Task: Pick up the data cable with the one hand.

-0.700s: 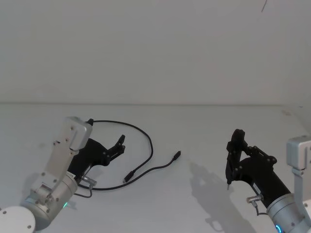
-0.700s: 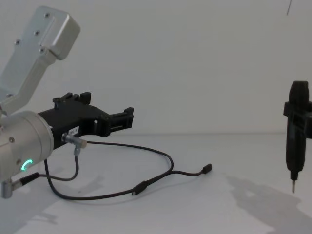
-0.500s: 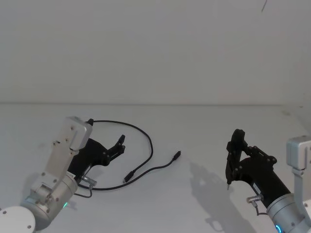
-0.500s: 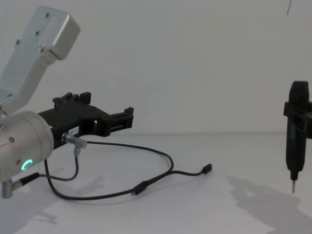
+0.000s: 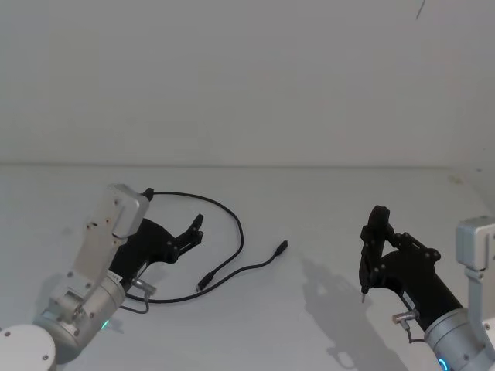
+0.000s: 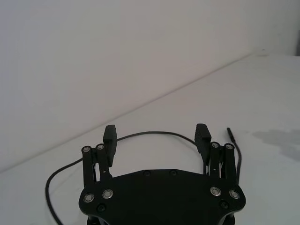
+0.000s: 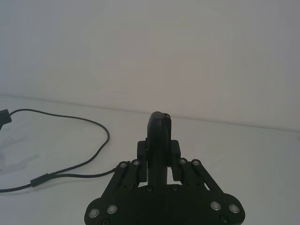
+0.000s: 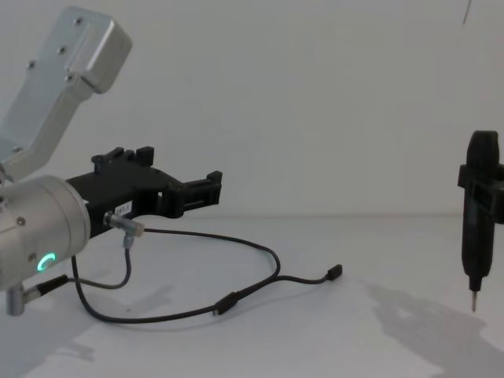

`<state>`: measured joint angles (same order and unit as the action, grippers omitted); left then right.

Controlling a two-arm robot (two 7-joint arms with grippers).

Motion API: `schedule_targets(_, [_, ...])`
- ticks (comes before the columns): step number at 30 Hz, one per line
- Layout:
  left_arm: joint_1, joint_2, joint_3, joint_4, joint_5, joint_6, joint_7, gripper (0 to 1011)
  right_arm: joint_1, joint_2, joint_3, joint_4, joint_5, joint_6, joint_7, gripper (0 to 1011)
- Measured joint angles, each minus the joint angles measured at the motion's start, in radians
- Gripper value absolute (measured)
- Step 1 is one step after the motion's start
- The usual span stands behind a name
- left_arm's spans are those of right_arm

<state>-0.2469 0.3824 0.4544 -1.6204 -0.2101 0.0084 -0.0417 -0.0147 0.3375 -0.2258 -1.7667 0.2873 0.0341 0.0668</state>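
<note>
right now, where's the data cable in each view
Head view: left of centre, the data cable loops ahead of the left gripper.
Chest view: lower middle, cable flat on the table.
Left wrist view: cable arcs beyond the open fingers.
Right wrist view: cable curves off to one side.
Shared landmark: the table's back edge.

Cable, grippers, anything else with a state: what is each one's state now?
Cable: loose and looped on the table, not gripped.
Left gripper: open, above the cable, not touching it.
Right gripper: closed around a black pen-like tool, parked at the right.
Left wrist ring: lit green.
</note>
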Motion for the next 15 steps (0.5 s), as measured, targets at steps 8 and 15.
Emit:
schedule_targets(8, [-0.022,0.004,0.004,0.013,-0.039,0.003,-0.078,1001,0.0,0.0,0.0,0.0,0.0,0.0,0.0,279])
schedule_targets(15, [-0.047,0.015,0.012,0.025,-0.095,0.052,-0.178,1001,0.0,0.0,0.0,0.0,0.0,0.0,0.0,279])
